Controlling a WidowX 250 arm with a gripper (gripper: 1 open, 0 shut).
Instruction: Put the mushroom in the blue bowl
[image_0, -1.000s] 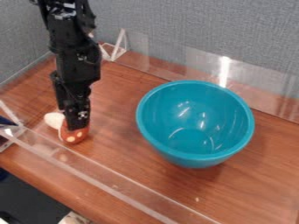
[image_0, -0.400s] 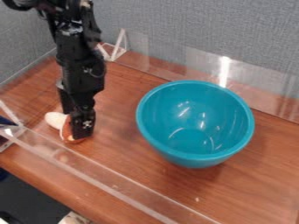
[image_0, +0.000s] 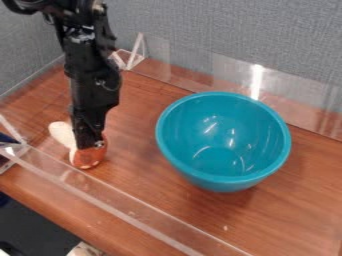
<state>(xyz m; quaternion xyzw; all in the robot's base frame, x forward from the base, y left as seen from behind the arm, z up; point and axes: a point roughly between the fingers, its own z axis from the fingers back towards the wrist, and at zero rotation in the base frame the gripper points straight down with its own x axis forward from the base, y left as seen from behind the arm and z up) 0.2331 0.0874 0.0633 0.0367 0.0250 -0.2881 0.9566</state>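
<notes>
1. Orange-red and cream, the small toy mushroom (image_0: 83, 152) lies on its side directly under your black pincer (image_0: 88, 147), which points straight down with its jaws closed on the cap end; the cream stem sticks out to the left in the picture on the wooden table (image_0: 147, 180).
2. You hold it near one end, so it could swivel or slip out as you lift, and the rounded cap gives the jaws little to bite on.
3. A clear plastic rail (image_0: 120, 205) runs along the table edge just in front of the pincer; a dropped mushroom could roll against it.
4. To the right in the picture and well apart sits the large, glossy teal-blue plastic bowl (image_0: 223, 140), empty. Carry too low and you would strike its tall rim and shove it.
5. Against a second ago, the pincer has come down slightly and shut its jaws; the mushroom's stem now points more toward the back.
</notes>
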